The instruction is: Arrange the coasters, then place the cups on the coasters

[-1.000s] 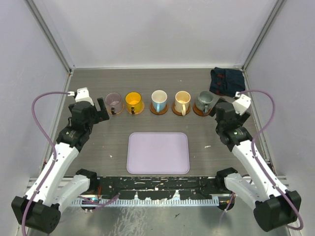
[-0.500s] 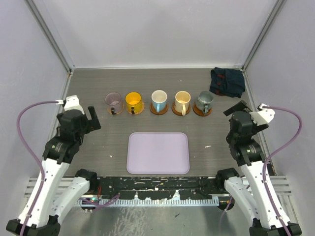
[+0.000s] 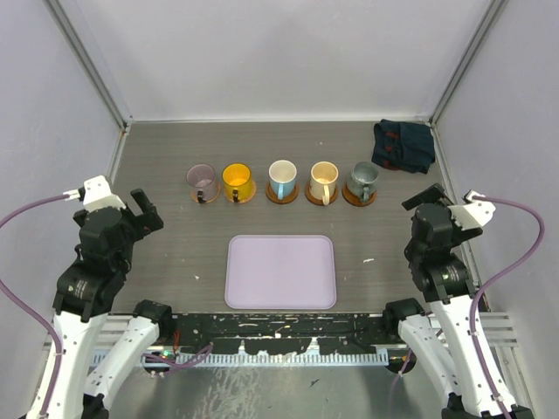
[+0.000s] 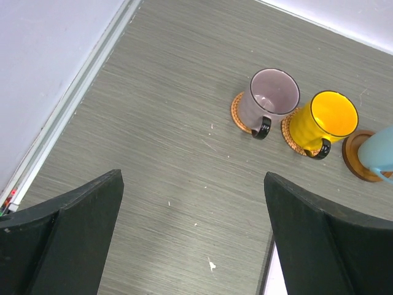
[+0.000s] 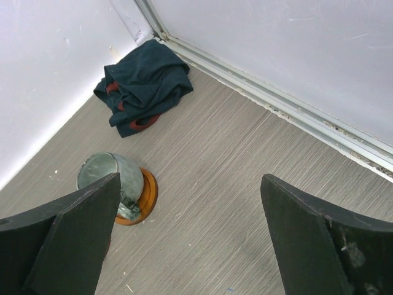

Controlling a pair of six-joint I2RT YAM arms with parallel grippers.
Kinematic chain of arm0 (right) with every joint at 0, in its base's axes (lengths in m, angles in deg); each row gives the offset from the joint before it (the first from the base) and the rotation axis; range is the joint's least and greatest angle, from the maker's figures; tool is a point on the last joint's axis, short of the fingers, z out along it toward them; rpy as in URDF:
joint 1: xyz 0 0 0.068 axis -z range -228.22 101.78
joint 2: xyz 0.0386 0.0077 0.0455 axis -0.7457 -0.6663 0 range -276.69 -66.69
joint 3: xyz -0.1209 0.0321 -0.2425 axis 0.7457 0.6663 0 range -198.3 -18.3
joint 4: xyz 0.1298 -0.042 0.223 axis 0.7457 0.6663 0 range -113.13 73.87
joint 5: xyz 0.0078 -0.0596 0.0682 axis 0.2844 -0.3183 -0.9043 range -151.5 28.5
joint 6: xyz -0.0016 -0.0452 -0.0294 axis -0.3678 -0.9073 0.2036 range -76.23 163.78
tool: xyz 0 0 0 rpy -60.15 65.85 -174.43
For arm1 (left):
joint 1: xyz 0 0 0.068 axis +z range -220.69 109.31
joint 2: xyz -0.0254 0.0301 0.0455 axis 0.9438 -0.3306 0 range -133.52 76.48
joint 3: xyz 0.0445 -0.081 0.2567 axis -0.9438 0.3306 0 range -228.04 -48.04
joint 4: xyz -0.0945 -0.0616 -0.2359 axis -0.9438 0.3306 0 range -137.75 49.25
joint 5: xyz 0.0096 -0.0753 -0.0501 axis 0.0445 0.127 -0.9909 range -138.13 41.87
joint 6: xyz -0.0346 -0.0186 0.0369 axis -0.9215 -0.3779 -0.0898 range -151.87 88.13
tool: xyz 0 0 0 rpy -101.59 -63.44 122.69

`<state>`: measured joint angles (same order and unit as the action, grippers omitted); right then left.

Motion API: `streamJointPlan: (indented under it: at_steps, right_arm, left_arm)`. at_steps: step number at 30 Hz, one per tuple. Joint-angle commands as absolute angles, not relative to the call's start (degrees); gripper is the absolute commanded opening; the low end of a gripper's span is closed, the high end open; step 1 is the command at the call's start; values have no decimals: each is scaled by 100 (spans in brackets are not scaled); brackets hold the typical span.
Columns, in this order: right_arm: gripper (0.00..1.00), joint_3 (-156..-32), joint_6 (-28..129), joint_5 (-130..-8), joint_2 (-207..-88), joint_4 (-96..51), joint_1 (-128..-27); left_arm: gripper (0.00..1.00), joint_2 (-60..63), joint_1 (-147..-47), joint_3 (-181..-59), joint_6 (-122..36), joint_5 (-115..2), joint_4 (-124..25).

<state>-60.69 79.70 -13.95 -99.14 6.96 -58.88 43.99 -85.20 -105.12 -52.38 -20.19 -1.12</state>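
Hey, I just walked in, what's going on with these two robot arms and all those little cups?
Five cups stand in a row, each on its own wooden coaster, so the arranging looks done. Nothing is being handled right now: the left end effector and the right end effector are open and empty, off to either side of the row. A lilac tray lies in front of the row, and a dark cloth sits in the far right corner.

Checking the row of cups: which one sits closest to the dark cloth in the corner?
The grey-green metallic cup, at the right end of the row; the other four stand farther left, away from the cloth.
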Motion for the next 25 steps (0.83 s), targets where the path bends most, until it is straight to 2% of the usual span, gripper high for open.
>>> streamJointPlan:
  at_steps: [1, 25]
  right_arm:
    - [100, -6312, 7929, -1202, -9835, 636, -5869]
    - [100, -6268, 7909, -1237, -9824, 656, -5871]
  left_arm:
    - [98, 4441, -8502, -10516, -5418, -1834, -148]
    - [98, 4709, -8502, -10184, -5358, -1929, -279]
